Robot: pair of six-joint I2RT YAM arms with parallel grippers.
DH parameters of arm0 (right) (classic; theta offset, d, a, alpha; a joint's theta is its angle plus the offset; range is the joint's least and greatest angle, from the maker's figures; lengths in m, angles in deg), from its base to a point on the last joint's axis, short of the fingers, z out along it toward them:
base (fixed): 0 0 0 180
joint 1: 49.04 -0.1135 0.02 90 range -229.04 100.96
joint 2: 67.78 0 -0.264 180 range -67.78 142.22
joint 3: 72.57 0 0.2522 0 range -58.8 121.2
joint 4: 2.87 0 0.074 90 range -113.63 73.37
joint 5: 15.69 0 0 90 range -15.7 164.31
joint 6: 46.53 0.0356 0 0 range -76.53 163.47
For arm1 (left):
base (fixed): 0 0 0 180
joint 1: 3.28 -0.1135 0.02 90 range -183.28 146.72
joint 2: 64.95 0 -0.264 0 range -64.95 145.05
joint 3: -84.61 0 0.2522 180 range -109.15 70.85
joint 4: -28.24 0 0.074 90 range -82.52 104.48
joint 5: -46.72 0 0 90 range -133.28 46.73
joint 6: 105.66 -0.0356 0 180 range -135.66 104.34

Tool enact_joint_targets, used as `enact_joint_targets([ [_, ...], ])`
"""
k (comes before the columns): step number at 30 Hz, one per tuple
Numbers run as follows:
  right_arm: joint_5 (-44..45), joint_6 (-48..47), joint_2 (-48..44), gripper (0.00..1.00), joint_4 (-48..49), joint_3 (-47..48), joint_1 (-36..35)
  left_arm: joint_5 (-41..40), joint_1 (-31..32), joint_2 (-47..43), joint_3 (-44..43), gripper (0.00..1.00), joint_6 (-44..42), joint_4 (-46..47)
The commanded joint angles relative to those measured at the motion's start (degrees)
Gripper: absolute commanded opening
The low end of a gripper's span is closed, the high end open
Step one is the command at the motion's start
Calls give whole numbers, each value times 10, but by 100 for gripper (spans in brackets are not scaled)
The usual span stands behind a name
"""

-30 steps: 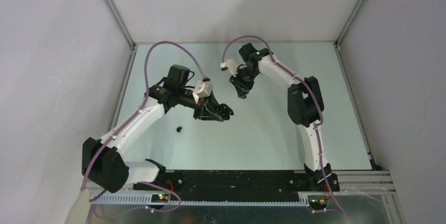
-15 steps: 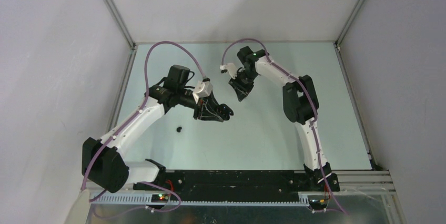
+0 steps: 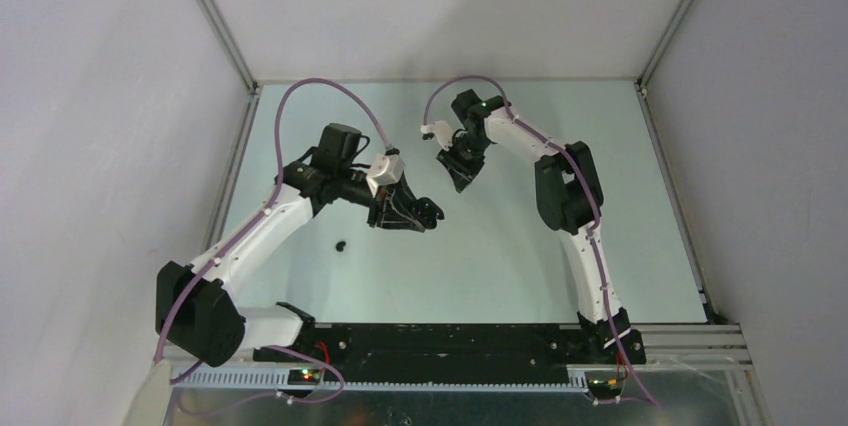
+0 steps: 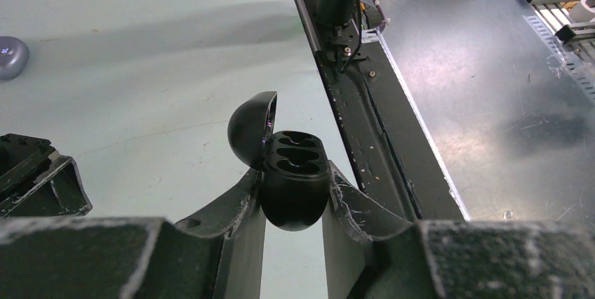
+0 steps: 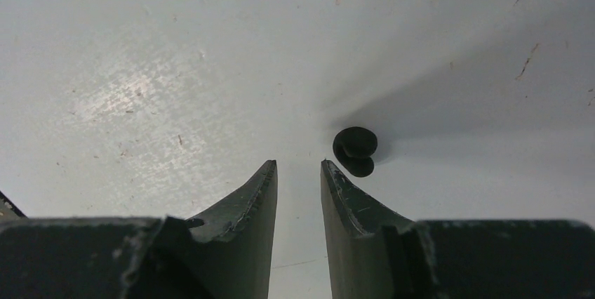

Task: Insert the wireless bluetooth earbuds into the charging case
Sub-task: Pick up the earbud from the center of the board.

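My left gripper (image 3: 428,214) (image 4: 295,176) is shut on the black charging case (image 4: 295,187) and holds it above the table. The lid (image 4: 251,125) is open and the sockets (image 4: 298,150) look empty. My right gripper (image 3: 462,183) (image 5: 298,164) points down at the table, its fingers slightly apart with nothing between them. One glossy black earbud (image 5: 355,151) lies on the table just beyond the right fingertip (image 5: 337,176). Another black earbud (image 3: 341,244) lies on the table below the left forearm. No lilac buds are clearly visible.
A pale lilac rounded object (image 4: 10,57) lies on the table, cut off by the left edge of the left wrist view. A black gripper-like part (image 4: 35,180) is close on the left. The black base rail (image 3: 450,341) runs along the near edge. White walls enclose the mint table (image 3: 560,276).
The right arm's elbow has shifted a little to the left, with its gripper staying low over the same spot. The left arm and the case have not moved.
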Motion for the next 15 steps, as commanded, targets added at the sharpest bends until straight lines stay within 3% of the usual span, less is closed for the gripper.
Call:
enact_joint_targets([
  [1, 21, 8, 8, 34, 12, 25, 1, 6, 3, -17, -23, 0, -11, 4],
  [15, 48, 4, 11, 35, 28, 22, 1, 6, 3, -12, -22, 0, -12, 4],
])
